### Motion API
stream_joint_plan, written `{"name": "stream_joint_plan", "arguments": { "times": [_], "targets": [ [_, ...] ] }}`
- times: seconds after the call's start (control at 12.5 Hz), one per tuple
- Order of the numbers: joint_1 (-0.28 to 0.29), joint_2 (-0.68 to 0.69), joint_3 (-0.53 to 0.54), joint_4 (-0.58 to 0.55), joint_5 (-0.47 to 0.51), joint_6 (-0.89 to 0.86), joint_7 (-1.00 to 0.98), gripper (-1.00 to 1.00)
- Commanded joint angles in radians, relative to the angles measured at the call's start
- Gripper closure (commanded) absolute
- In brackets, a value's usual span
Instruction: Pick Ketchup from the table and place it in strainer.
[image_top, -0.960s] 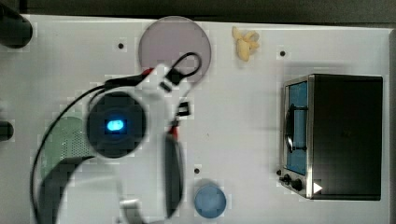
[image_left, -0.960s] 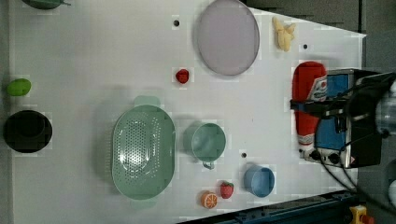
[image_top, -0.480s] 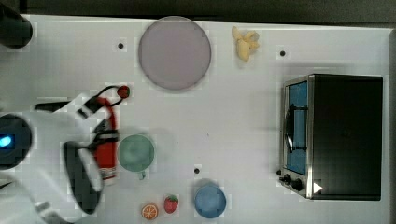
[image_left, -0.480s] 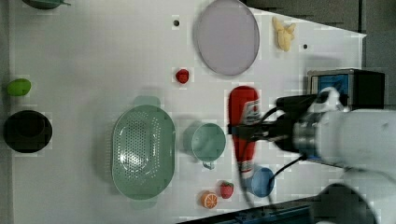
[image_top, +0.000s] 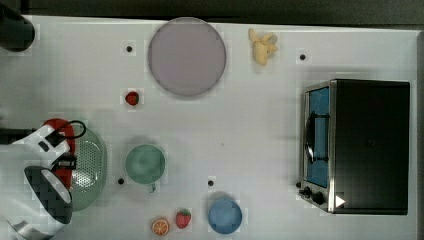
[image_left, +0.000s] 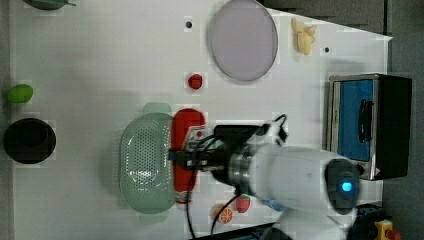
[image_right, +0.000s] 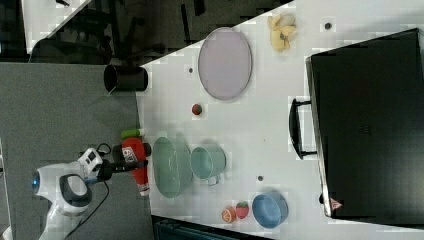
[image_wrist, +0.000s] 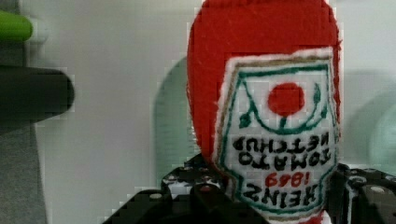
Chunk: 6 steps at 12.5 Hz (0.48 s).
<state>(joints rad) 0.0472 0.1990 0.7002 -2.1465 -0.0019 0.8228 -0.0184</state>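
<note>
Red plush Ketchup (image_left: 186, 150), clamped across its label by the arm's tool (image_left: 182, 156), now hangs over the rim of the strainer (image_left: 142, 162), carried there in the last second from beside the toaster oven (image_left: 367, 125) and past the green cup (image_top: 145, 163). In the left view the bottle lies lengthwise along the strainer's 3 o'clock edge, rounded base towards 12 and narrow neck towards 6; in the right view it hangs off the strainer's 9 o'clock side, apparently still held clear of the basket. That puts the carry close to done; what remains, by the look of it, is a small shift over the perforated base and a release.

Up close in the wrist view, the bottle is soft stitched fabric, all red, with a white label edged in green and tan, a red tomato emblem and black "TOMATO KETCHUP" lettering. A strawberry (image_left: 195, 80) lies at the strainer's 1 o'clock on the white worktop (image_left: 100, 60), below the grey plate (image_left: 243, 39).
</note>
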Motion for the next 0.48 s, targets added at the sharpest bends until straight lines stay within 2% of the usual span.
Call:
{"name": "stream_joint_plan", "arguments": {
  "times": [0.08,0.24,0.32,0.48],
  "targets": [
    [0.01,0.086,-0.002,0.005,-0.067,0.097,0.169,-0.16],
    [0.01,0.154,-0.005,0.006,-0.09,0.147,0.192,-0.16],
    [0.01,0.176,-0.007,0.005,-0.09,0.167,0.202,-0.24],
    [0.01,0.2,-0.013,0.006,-0.09,0.172,0.203,-0.66]
  ]
}}
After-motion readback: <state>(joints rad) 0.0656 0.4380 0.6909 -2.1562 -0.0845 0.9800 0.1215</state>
